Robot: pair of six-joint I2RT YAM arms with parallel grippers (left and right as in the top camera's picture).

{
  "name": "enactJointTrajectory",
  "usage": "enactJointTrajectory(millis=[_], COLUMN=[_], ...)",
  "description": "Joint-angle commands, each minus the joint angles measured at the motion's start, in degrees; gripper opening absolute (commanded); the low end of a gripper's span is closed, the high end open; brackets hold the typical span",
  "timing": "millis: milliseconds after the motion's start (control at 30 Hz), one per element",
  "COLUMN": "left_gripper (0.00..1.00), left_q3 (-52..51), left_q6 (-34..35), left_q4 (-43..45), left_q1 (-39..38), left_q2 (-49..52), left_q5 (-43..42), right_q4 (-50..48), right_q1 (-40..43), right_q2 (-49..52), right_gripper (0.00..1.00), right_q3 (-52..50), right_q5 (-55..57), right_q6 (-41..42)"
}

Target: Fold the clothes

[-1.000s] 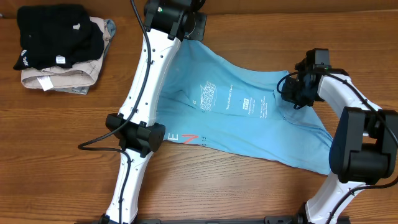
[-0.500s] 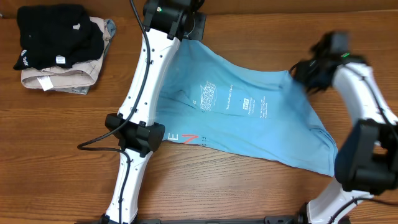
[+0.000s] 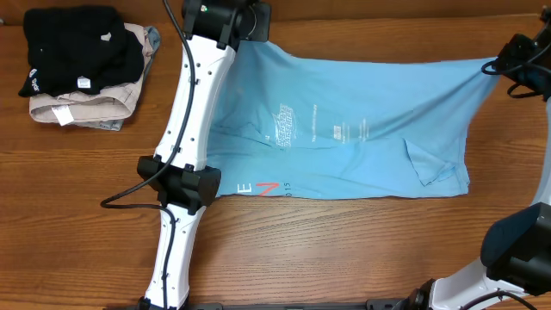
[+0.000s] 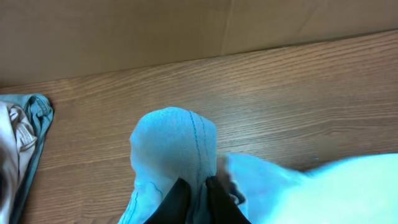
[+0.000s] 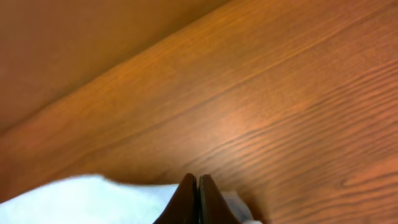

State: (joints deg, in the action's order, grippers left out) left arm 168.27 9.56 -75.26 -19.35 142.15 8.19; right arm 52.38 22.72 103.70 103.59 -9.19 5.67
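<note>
1. Light blue T-shirt (image 3: pixel 344 129) is held up by its far edge between both grippers, its near part on the bench (image 3: pixel 344 258), long side running left to right. Its far edge is drawn nearly straight between the two arms.
2. Left end effector (image 4: pixel 198 186) is at the shirt's far-left corner. Its fingers are narrow and pinch bunched fabric, and a lump of cloth with a stitched seam stands just above the tips.
3. Right end effector (image 5: pixel 198 182) has its fingers pressed together, with pale cloth on either side of the tips. Seen from overhead, the shirt's far-right corner tapers to a point at it.
4. White logo print (image 3: pixel 288 127) sits left of centre. Red mark (image 3: pixel 269 188) lies in the lettering at the near edge, just beside the left arm's elbow.
5. A creased flap (image 3: pixel 430 164) lies near the near-right corner.
6. Black garment (image 3: pixel 73 47) rests folded on a beige garment (image 3: pixel 86 108) at the far-left of the bench, well apart from the shirt.
</note>
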Motion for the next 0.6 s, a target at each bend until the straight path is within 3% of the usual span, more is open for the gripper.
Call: enactJointTrajectory(millis=[0, 100, 467, 567], left_gripper=[0.09, 0.04, 0.04, 0.04], left_q3=[1.1, 1.1, 1.1, 0.6], left_q6=[0.7, 0.7, 1.9, 1.1], left_q4=[-0.8, -3.3, -20.6, -21.6], left_q1=[0.3, 0.3, 3.0, 3.7], left_q2=[0.1, 0.1, 0.1, 0.1], left_q5=[-0.3, -0.3, -0.5, -4.3], right_q4=[0.8, 2.4, 9.5, 12.5], right_q1=[1.6, 2.2, 2.6, 2.8], right_q2=[0.0, 0.0, 0.0, 0.0], right_gripper=[0.04, 0.04, 0.04, 0.04], right_q3=[0.2, 0.2, -1.6, -2.0], right_q5=[0.1, -0.1, -1.4, -1.4], right_q6=[-1.2, -1.2, -1.0, -0.5])
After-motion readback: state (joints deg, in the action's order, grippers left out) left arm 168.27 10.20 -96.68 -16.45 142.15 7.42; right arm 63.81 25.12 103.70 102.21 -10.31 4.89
